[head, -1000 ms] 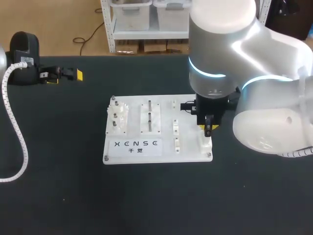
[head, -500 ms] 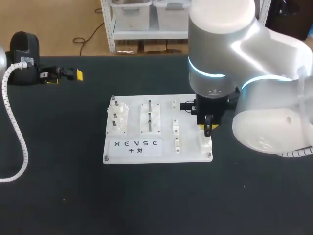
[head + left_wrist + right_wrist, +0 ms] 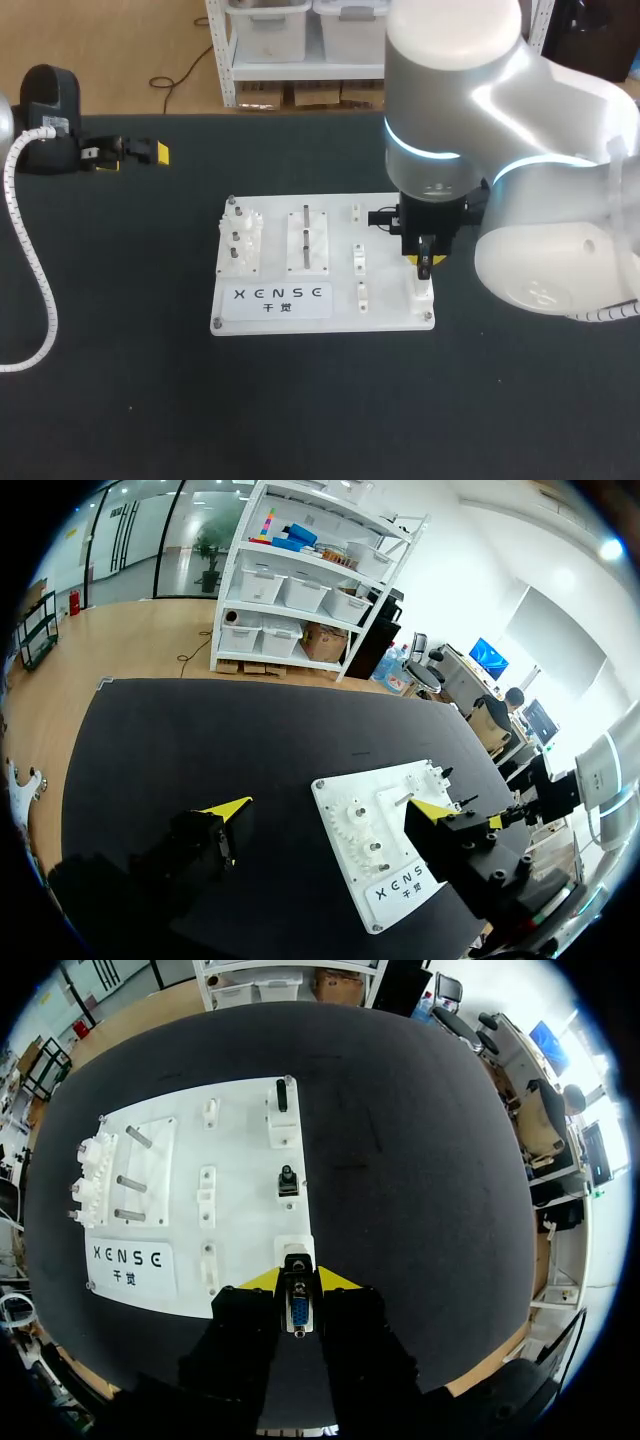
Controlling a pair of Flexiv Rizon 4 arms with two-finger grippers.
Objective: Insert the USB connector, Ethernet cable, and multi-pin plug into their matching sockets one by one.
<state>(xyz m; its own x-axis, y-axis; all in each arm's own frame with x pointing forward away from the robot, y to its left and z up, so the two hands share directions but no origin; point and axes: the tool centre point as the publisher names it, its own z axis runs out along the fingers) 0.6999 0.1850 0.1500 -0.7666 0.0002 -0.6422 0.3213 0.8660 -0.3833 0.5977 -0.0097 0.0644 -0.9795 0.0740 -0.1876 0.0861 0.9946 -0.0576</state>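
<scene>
My right gripper (image 3: 298,1282) is shut on the multi-pin plug (image 3: 297,1312), a metal connector with a blue face. It hangs just above a white socket block (image 3: 295,1250) at the near right corner of the white board (image 3: 240,1160). Further along that edge two black plugs stand in white sockets, one mid-board (image 3: 287,1180) and one at the far end (image 3: 281,1095). From the head view the right gripper (image 3: 425,262) is over the socket block (image 3: 418,293). My left gripper (image 3: 130,153) stands open far off at the table's back left, with nothing between its fingers (image 3: 225,808).
The board (image 3: 330,205) also carries white gear posts (image 3: 240,245), three metal pegs (image 3: 305,238) and small white clips (image 3: 358,260). A white coiled cable (image 3: 25,250) trails down the table's left side. The right arm's bulky body overhangs the table to the right of the board.
</scene>
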